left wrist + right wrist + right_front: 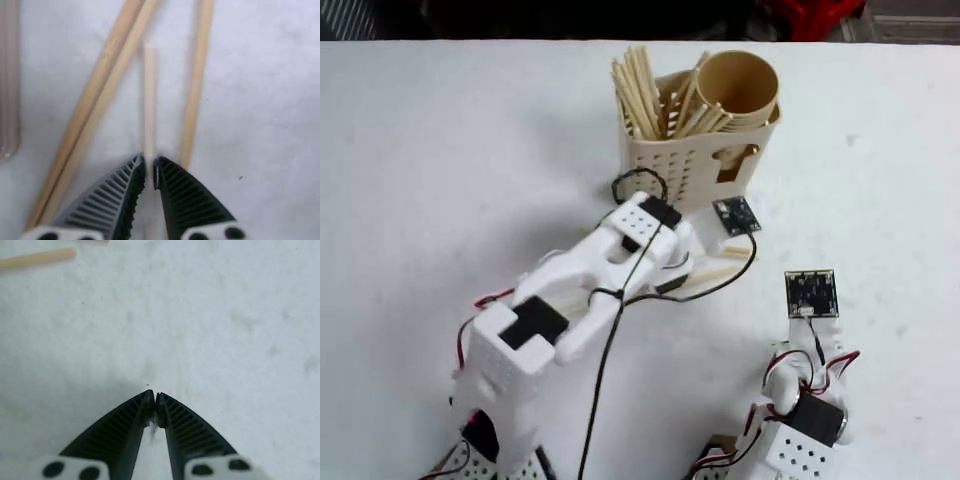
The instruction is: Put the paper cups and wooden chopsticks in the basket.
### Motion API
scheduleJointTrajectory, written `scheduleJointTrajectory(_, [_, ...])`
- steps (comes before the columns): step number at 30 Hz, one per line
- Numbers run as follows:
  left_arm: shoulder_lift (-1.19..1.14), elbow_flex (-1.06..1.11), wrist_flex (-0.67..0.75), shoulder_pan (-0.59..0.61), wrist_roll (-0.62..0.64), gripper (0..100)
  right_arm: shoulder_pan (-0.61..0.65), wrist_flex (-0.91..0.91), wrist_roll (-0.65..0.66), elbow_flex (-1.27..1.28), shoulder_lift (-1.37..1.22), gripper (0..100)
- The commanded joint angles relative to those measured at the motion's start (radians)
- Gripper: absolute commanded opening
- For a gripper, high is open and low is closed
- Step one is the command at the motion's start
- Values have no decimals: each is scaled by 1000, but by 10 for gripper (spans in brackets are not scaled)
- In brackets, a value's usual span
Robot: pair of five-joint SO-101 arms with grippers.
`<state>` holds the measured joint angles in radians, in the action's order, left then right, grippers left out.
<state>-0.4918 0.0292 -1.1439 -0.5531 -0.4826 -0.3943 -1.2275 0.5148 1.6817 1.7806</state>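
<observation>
Chopstick point(149, 100) in the left gripper point(150, 172): judged light, stiff, thin and smooth, so liable to swivel or slip if pinched near a tip. A hold nearer mid-length would steady it. The jaws are closed almost fully and clamp this chopstick low over the tabletop point(260, 100); how much of it runs behind them is hidden. Three loose chopsticks point(95, 110) lie just beside it. The basket point(685, 170) stands just beyond, near the tabletop's far edge, already holding chopsticks and cups point(738, 85). The right gripper point(152, 405) is clenched on nothing, toward the near edge.
</observation>
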Motion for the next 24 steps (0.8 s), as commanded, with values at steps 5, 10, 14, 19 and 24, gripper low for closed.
scheduleJointTrajectory(5, [280,32,-58,13,-40,22,-5,-4,9,9,12,17])
scheduleJointTrajectory(10, [529,32,-120,13,-37,22,-5,-4,9,9,12,17])
scheduleJointTrajectory(14, [700,-75,-170,18,-34,22,-5,-4,9,9,12,17])
scheduleJointTrajectory(19, [785,-351,-120,21,57,23,-5,-4,9,9,12,17])
scheduleJointTrajectory(24, [751,-534,155,59,133,23,-5,-4,9,9,12,17])
